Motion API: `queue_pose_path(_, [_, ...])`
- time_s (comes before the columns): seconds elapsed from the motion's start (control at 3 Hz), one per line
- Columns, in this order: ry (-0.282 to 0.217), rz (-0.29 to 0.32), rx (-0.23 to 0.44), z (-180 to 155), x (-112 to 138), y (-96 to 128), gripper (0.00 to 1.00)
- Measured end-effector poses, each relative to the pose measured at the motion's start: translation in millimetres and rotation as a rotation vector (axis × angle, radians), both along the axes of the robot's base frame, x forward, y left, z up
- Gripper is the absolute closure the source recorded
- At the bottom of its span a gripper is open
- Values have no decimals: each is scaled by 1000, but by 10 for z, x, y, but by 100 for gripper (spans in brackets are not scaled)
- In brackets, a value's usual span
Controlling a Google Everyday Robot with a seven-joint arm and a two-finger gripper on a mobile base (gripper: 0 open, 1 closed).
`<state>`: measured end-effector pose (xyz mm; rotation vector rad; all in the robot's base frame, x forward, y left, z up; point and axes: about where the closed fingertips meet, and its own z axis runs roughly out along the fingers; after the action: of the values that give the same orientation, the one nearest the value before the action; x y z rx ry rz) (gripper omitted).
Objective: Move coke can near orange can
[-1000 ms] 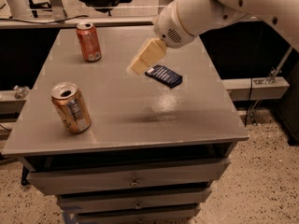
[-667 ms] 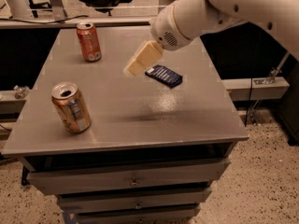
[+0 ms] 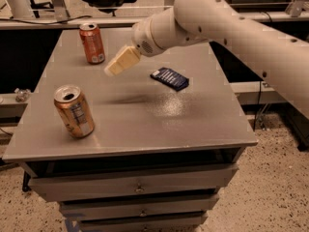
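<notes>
The coke can [image 3: 92, 43], darker red-orange with a silver top, stands upright at the far left of the grey table [image 3: 145, 124]. The orange can [image 3: 74, 111], golden-orange with a whitish label panel, stands upright near the front left. My gripper [image 3: 113, 68] hangs above the table on the white arm, just right of the coke can and a little nearer the front. It holds nothing that I can see. It touches neither can.
A dark blue flat packet [image 3: 169, 78] lies on the table right of the gripper. The table has drawers below its front edge. Office chairs and a rail stand behind the table. Speckled floor lies to the right.
The arm and gripper have moved left across the table, away from the blue packet and toward the coke can. Both cans and the packet have stayed in place.
</notes>
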<state>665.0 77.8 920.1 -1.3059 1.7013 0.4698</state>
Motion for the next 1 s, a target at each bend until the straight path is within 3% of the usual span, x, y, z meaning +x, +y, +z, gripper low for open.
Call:
queue_pose_path(0.67, [-11, -6, 165, -244, 751, 597, 0])
queue_pose_path(1.0, [-28, -11, 214, -299, 1026, 820, 0])
